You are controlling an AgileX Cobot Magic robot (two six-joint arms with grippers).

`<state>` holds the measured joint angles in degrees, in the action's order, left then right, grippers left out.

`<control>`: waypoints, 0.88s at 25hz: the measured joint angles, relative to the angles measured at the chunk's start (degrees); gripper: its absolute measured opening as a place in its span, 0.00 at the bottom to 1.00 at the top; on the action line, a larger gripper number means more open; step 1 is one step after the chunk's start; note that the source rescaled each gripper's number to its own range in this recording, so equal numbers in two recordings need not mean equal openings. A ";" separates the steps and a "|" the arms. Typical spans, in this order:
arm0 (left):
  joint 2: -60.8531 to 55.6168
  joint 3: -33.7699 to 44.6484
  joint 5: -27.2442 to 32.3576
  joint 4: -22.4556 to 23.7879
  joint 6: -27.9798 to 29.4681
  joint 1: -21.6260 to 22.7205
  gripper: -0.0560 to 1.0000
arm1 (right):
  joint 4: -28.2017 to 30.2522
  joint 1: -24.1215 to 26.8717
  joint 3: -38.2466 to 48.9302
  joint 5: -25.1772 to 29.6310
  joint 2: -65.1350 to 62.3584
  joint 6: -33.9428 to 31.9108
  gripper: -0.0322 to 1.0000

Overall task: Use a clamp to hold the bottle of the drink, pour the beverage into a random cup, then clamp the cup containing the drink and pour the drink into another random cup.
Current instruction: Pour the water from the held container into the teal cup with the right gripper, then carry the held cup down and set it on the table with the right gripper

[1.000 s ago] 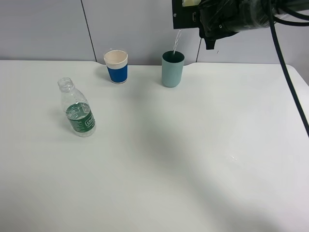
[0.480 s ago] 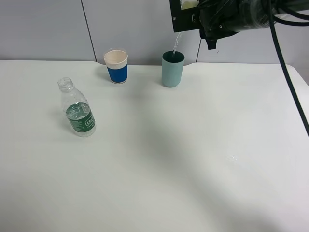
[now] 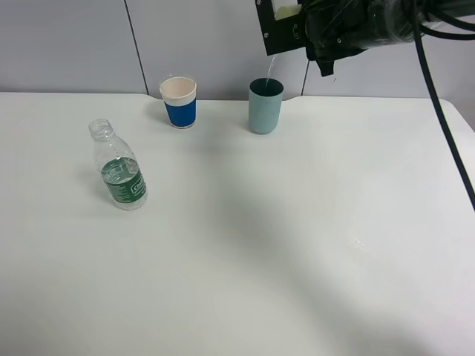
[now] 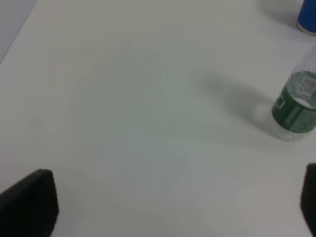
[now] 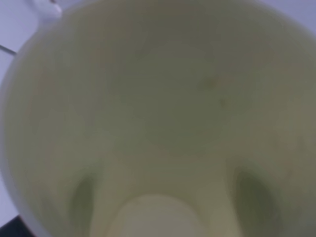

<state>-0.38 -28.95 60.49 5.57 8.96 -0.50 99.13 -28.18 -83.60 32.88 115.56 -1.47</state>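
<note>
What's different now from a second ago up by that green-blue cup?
The right gripper, shut on the yellow-green cup, has tipped further and shifted slightly left above the teal tumbler. The stream of water has thinned to a trickle. The bottle, the blue-banded paper cup and the teal tumbler have not moved.
</note>
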 joint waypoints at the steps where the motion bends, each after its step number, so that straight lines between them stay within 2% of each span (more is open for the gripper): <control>1: 0.00 0.00 0.00 0.00 0.00 0.00 1.00 | 0.00 0.00 0.00 0.00 0.00 0.70 0.03; 10: 0.00 0.00 0.00 0.00 0.06 0.00 1.00 | 0.00 0.00 0.00 0.00 0.00 1.47 0.03; 13: 0.00 0.00 0.00 0.00 0.06 0.00 1.00 | 0.00 0.00 0.00 0.00 0.00 -1.30 0.03; 17: 0.00 0.00 0.00 0.00 0.00 0.00 1.00 | -0.75 0.00 0.00 -0.32 0.00 -9.02 0.03; 22: 0.00 0.00 0.00 0.00 0.00 0.00 1.00 | -6.72 0.00 0.00 -0.39 0.00 -22.48 0.03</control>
<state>-0.38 -28.95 60.49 5.57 8.96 -0.50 92.41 -28.18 -83.60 32.49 115.56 -23.95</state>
